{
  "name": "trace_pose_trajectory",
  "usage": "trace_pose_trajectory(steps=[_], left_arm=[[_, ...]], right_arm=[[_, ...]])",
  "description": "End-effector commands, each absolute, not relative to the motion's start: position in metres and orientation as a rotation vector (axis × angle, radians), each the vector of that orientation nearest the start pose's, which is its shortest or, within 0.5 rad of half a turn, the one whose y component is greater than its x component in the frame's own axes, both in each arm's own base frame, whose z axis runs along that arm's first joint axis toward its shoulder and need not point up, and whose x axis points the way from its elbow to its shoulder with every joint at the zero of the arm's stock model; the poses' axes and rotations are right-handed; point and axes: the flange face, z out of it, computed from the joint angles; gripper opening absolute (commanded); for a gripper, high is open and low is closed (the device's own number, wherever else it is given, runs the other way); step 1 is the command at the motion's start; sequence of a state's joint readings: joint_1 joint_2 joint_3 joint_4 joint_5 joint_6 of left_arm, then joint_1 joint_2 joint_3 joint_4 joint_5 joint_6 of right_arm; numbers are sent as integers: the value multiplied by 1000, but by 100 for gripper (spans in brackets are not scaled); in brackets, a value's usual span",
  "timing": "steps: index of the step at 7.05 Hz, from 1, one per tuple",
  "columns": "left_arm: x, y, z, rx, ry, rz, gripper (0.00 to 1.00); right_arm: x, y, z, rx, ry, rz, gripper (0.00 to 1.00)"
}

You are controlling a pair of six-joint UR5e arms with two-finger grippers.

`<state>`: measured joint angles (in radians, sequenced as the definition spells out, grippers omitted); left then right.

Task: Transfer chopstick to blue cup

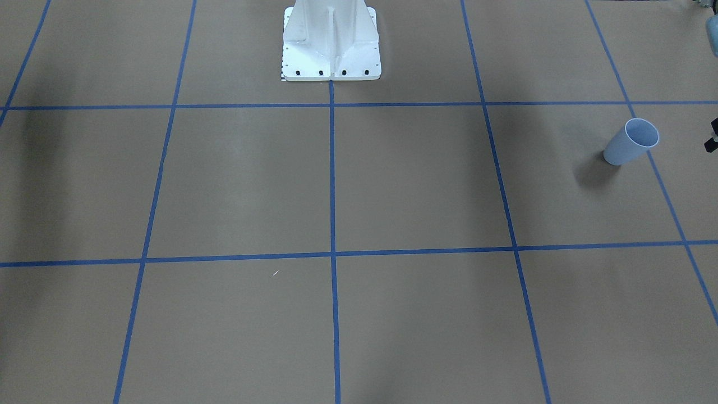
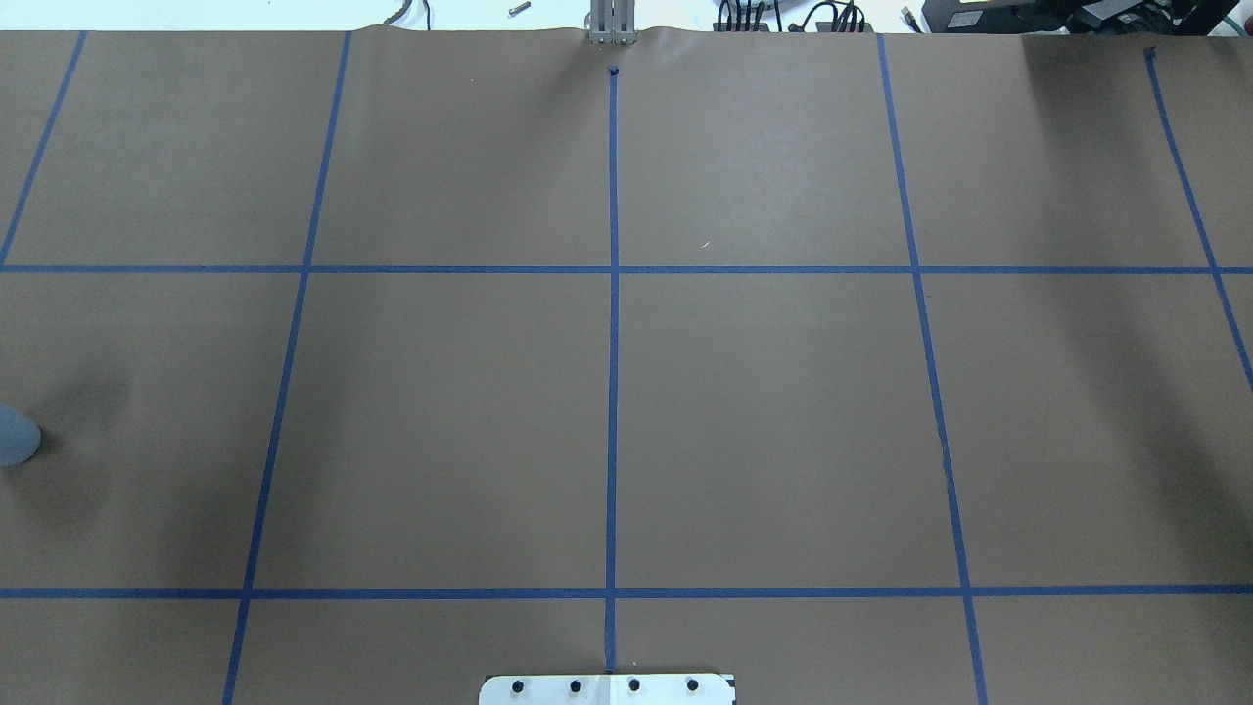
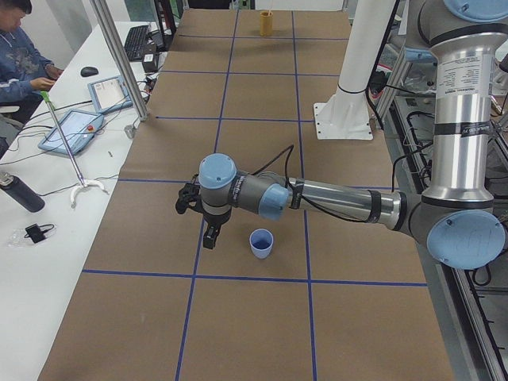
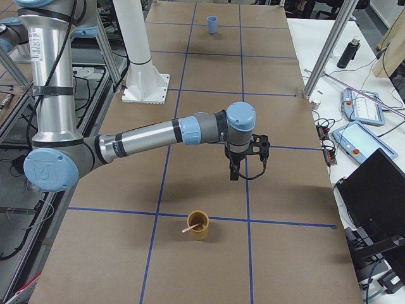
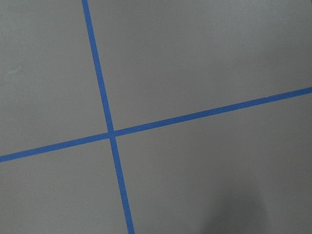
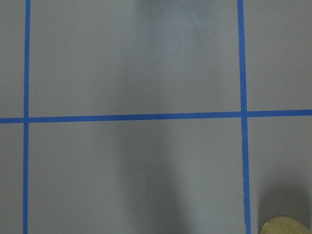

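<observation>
Pink chopstick (image 4: 188, 228) leans in a tan cup (image 4: 201, 233), near the right pincer (image 4: 233, 174) but apart. The blue cup (image 3: 261, 243) stands just beside the left pincer (image 3: 210, 237). Both pincers are spread.

readable text: none; left arm label (image 3: 463, 87): print too small to read

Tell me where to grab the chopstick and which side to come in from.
Grip the chopstick on the short stretch that juts over the rim of the tan cup, leaning toward the robot's side; the rest sits inside the cup. Probably come from above with the right gripper, which is nearer, jaws either side of the thin shaft.
</observation>
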<state>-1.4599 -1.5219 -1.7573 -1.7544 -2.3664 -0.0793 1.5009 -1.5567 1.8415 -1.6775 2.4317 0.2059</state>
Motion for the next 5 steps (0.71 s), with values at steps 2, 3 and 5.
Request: trace_pose_trajectory(steps=[2, 3, 5], left_arm=[[-7, -488, 565, 234, 822, 159, 99], [-7, -491, 564, 234, 822, 157, 99], [-7, -492, 560, 237, 824, 150, 99]], right_arm=[[22, -496, 524, 51, -871, 48, 100], [21, -499, 530, 44, -868, 49, 100], [24, -489, 552, 87, -847, 20, 100]])
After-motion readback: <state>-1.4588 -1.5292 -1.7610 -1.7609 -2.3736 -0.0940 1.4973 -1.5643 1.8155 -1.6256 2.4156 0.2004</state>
